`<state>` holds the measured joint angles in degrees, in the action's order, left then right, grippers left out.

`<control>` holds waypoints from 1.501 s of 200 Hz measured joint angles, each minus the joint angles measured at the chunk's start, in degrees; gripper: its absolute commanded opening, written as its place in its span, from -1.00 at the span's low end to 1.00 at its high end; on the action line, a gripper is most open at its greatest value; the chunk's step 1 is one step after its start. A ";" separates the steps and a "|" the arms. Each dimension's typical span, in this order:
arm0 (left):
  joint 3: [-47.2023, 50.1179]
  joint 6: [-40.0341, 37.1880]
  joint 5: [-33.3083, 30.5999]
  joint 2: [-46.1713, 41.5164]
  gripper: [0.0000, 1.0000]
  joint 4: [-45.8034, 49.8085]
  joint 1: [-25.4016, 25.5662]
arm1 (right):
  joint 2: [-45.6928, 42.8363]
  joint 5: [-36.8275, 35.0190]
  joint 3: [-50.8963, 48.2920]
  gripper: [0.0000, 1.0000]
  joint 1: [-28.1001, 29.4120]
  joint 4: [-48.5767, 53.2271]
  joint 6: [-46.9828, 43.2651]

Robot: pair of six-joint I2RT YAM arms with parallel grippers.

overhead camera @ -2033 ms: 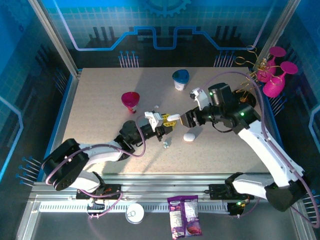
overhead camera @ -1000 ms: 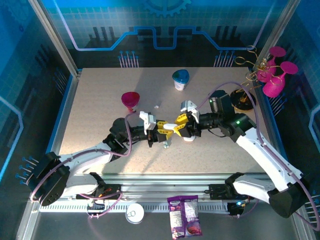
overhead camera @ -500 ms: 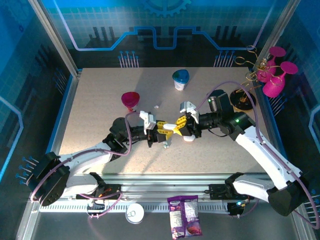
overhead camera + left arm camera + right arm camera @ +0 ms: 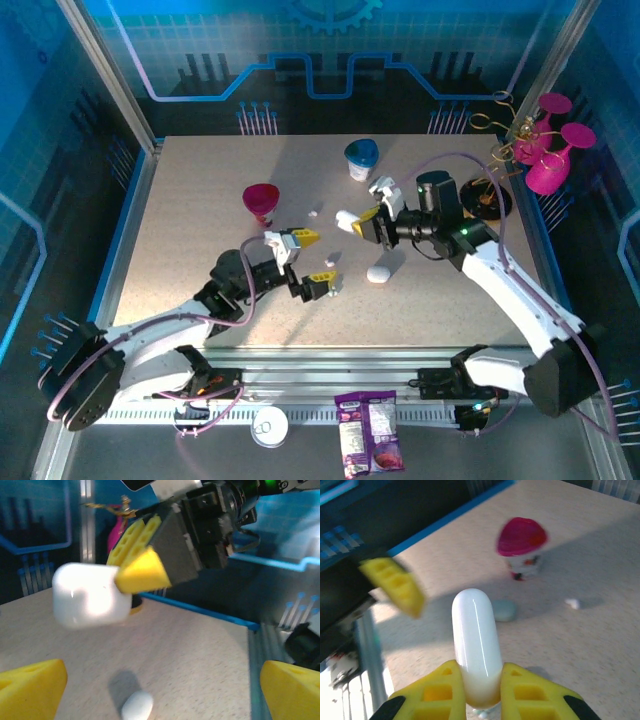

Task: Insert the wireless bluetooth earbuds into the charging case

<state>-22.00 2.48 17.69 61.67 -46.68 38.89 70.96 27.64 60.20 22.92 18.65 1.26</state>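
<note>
A white rounded charging case (image 4: 345,218) hangs above the table, clamped at one end by my right gripper (image 4: 362,223). In the right wrist view the case (image 4: 474,630) stands up between the yellow fingers of that gripper (image 4: 481,670). In the left wrist view the same case (image 4: 87,602) shows in front of my left gripper (image 4: 160,692), whose jaws stand wide apart and hold nothing. In the top view the left gripper (image 4: 313,259) sits left of and below the case. A tiny white earbud (image 4: 313,212) lies near the magenta cup, and it also appears from the right wrist (image 4: 572,602).
A second white pebble case (image 4: 378,273) lies on the table under the right arm. A pale green case (image 4: 504,610) lies beside the magenta cup (image 4: 261,200). A blue-lidded cup (image 4: 361,157) stands at the back, pink glasses (image 4: 550,150) at the far right.
The left gripper let go of the white case, opened wide and drew back to the left. The right gripper shut on the case and held it nearly in place.
</note>
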 measured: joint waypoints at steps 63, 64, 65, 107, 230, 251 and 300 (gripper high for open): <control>1.92 -3.08 -21.77 -7.74 0.99 16.65 0.00 | 23.19 -13.22 6.51 -0.80 -1.66 -3.96 15.19; 1.92 -3.10 -21.94 -7.78 0.99 16.83 0.00 | 23.45 -13.35 6.67 -0.80 -1.68 -3.98 15.34; 1.92 -3.10 -22.12 -7.82 0.99 16.98 0.00 | 23.69 -13.51 6.82 -0.80 -1.68 -3.98 15.45; 1.90 -2.84 -29.35 -9.86 0.99 25.90 -0.11 | 39.19 -15.45 17.46 -0.77 -2.40 -5.01 20.92; -7.34 2.38 -27.15 0.15 0.99 41.51 -7.23 | 52.81 -15.06 30.01 -0.08 -5.77 -0.81 21.62; -12.15 2.16 -25.42 3.98 0.99 46.18 -9.31 | 52.13 -17.20 29.99 0.15 -6.51 0.72 19.82; -23.17 -0.61 -23.39 12.92 0.98 58.69 -12.87 | 40.30 -20.17 24.22 0.45 -6.10 0.94 14.60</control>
<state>-45.17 1.87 -5.69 74.59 12.01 26.02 111.26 7.46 84.42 16.82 19.59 15.86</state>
